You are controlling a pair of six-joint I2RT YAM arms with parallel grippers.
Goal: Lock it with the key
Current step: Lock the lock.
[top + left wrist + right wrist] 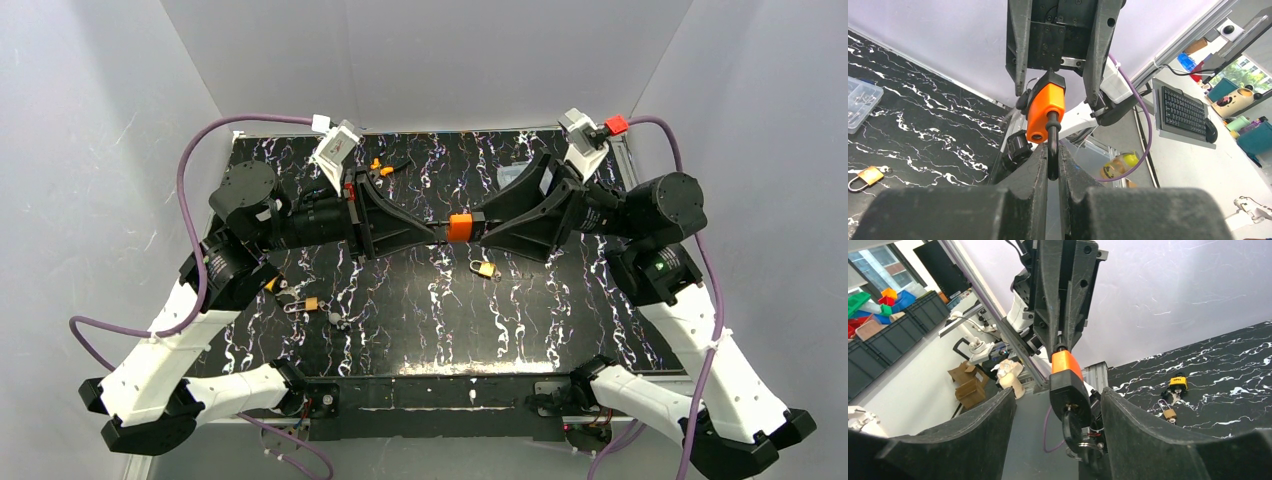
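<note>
1. The left gripper (1048, 157) is pressed together on the black shackle (1052, 140) of the orange padlock (459, 226) and holds it in the air.
2. The right gripper (1058, 390) stands spread, one finger on each side of the padlock's black end with a gap on both sides. A key (1071, 427) sits in that end.
3. Both grippers meet over the middle of the counter (420, 330), well apart from its edges and the white walls.
4. A small brass padlock (485, 269) lies on the counter near the right gripper. A second brass padlock (310, 303) lies near the left arm, well apart from the first.
</note>
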